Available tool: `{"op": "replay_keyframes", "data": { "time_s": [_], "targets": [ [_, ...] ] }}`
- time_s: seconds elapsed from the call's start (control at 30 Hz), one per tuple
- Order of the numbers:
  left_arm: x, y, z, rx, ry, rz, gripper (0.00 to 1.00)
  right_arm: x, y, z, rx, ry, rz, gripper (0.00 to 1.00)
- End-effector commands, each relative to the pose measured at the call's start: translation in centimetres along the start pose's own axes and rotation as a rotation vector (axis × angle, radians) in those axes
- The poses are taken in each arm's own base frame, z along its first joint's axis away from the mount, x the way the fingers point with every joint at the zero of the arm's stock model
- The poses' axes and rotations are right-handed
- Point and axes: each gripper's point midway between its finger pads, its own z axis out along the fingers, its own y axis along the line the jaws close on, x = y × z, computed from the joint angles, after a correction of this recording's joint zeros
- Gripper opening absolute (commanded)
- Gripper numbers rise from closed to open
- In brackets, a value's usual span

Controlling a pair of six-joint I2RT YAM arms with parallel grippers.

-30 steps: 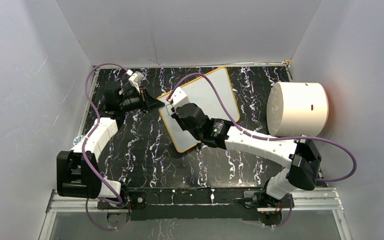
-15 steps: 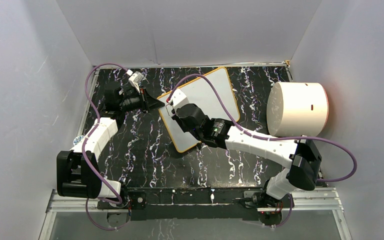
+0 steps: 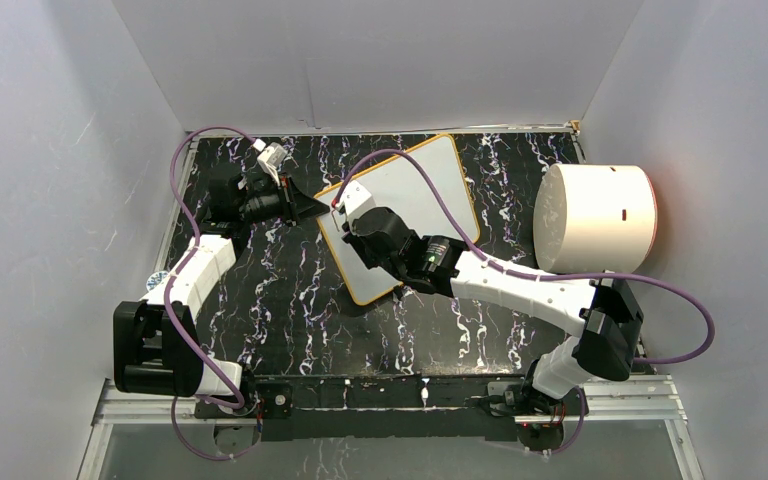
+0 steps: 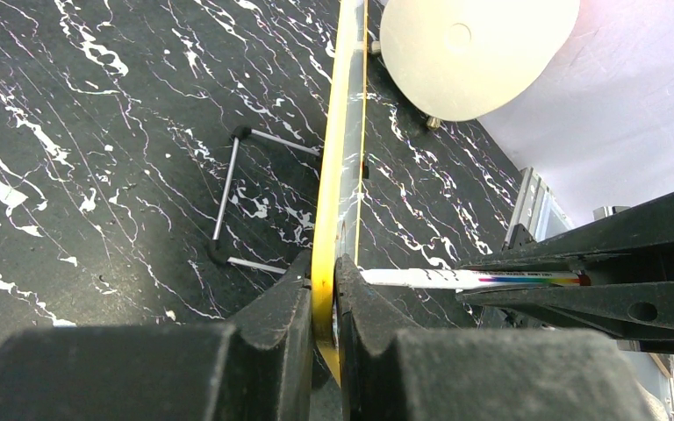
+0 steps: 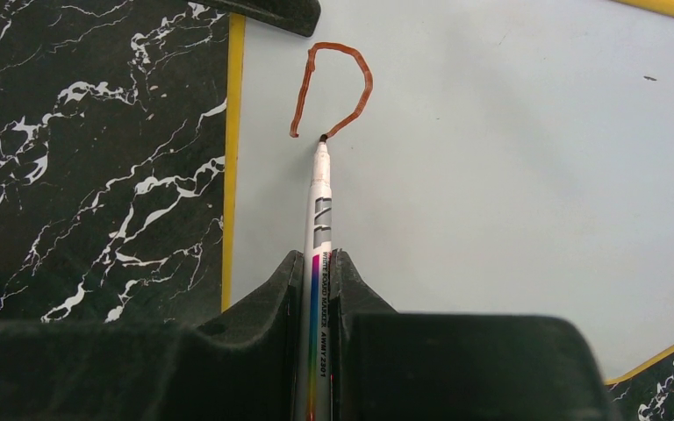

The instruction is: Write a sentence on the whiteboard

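Observation:
The whiteboard (image 3: 430, 190), white with a yellow rim, stands propped at a tilt on the black marbled table. My left gripper (image 3: 320, 207) is shut on its left rim; in the left wrist view both fingers (image 4: 291, 294) pinch the yellow rim of the whiteboard (image 4: 340, 158). My right gripper (image 3: 352, 222) hovers over the board's left part, shut on a white marker (image 5: 320, 193). The marker's tip touches the whiteboard (image 5: 491, 175) at the lower end of a red-brown D-like stroke (image 5: 364, 83). The marker (image 4: 421, 278) also shows from the side.
A big white cylinder (image 3: 595, 218) lies at the right, close to the board's far corner. A thin wire stand (image 4: 228, 189) rests on the table behind the board. White walls close in the table on three sides.
My right gripper has shifted slightly down and left over the board with the marker. The left arm and the board have not moved.

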Motion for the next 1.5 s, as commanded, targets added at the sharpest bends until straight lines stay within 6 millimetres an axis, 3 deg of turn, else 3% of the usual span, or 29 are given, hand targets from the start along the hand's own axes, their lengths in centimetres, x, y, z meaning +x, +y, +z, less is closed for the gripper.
{"op": "replay_keyframes", "data": {
  "time_s": [0.0, 0.83, 1.27, 1.47],
  "targets": [
    [1.9, 1.0, 0.6, -0.026, 0.057, -0.019, 0.0, -2.5, 0.3, -0.8, -0.028, -0.054, 0.035, 0.0],
    [1.9, 1.0, 0.5, -0.029, 0.054, -0.017, 0.0, -3.4, 1.7, -0.8, -0.075, -0.072, 0.035, 0.0],
    [1.9, 1.1, 0.5, -0.037, 0.055, -0.013, 0.0, -4.1, -1.5, -3.5, 0.034, -0.122, 0.026, 0.0],
    [2.0, 1.1, 0.4, -0.042, 0.057, -0.009, 0.0, -3.5, -3.0, -3.8, 0.092, -0.12, 0.023, 0.0]
  ]
}}
